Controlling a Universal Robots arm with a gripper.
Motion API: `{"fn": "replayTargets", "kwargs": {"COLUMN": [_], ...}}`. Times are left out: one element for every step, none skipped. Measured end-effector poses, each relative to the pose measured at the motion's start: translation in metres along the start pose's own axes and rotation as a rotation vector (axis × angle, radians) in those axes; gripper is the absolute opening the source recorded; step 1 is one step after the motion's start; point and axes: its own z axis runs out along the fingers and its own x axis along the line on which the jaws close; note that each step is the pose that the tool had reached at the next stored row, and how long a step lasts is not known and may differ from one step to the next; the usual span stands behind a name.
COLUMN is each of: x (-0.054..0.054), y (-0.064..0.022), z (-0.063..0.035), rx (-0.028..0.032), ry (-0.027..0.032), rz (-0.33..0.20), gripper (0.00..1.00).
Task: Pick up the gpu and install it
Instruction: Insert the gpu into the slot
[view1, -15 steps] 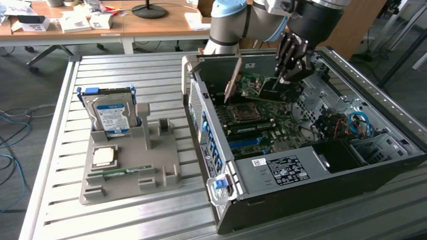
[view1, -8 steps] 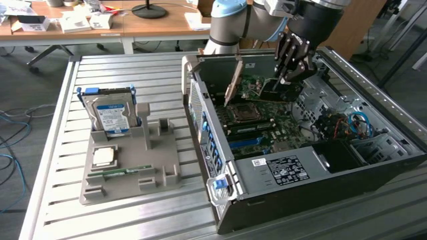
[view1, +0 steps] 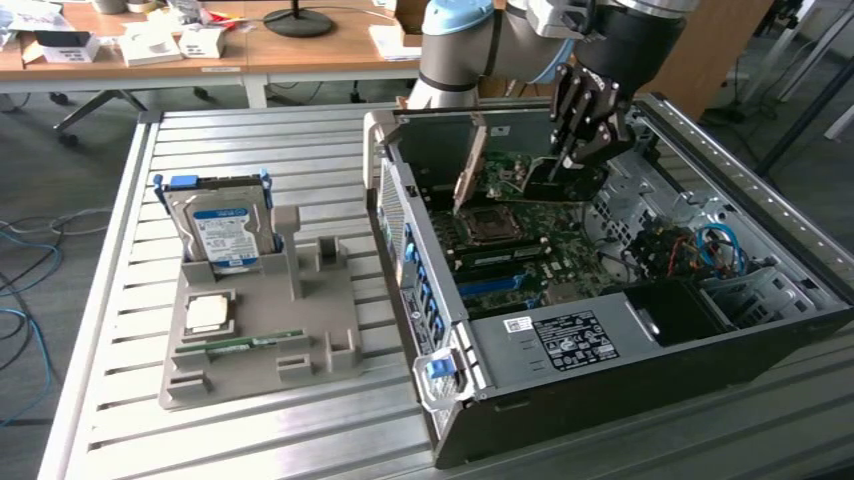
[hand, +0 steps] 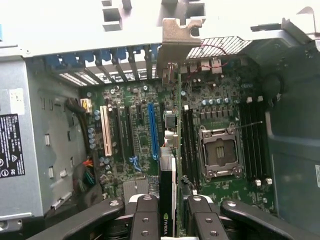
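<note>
The arm (view1: 447, 70) was formed of silver-grey tubes with pale blue caps; the gripper (hand: 173, 201) was finished black, its fingers (hand: 145, 220) studded with round screws.

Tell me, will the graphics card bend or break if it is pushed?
Probably stiff: the graphics card runs straight from the tool to its metal bracket. Likely fragile: it is a thin circuit board, seen edge-on. Probably light: one pinch at its end holds it.

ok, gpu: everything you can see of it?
The gpu is a thin card, edge-on in the wrist view: dark body with an NVIDIA label, silver metal bracket at the far end. It stands on edge inside the open case above the motherboard, gripped by the hand. Whether it sits in a slot is unclear.
</note>
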Motion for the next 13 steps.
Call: {"fn": "replayTargets", "kwargs": {"x": [0.0000, 0.0001, 0.0001, 0.0001, 0.0001, 0.0001, 0.0001, 0.0001, 0.0001, 0.0001, 0.0001, 0.0001, 0.0001], "y": [0.0001, 0.0003, 0.0004, 0.0006, 0.0007, 0.0007, 0.0008, 0.0010, 0.0010, 0.0010, 0.0010, 0.0009, 0.0009], "z": [0.0001, 0.0001, 0.0001, 0.0002, 0.0002, 0.0002, 0.0002, 0.0002, 0.0003, 0.0002, 0.0003, 0.0004, 0.0005], "rx": [0.0051, 0.0101, 0.0149, 0.0198, 0.0253, 0.0302, 0.0348, 0.0393, 0.0439, 0.0483, 0.0514, 0.0534, 0.0547], "ry": [-0.0022, -0.0042, -0.0062, -0.0085, -0.0110, -0.0131, -0.0150, -0.0167, -0.0186, -0.0201, -0.0213, -0.0219, -0.0224], "rz": [-0.003, -0.006, -0.009, -0.012, -0.016, -0.019, -0.022, -0.025, -0.029, -0.034, -0.041, -0.051, -0.062], "gripper": [0.26, 0.26, 0.26, 0.26, 0.26, 0.26, 0.26, 0.26, 0.26, 0.26, 0.26, 0.26, 0.26]}}
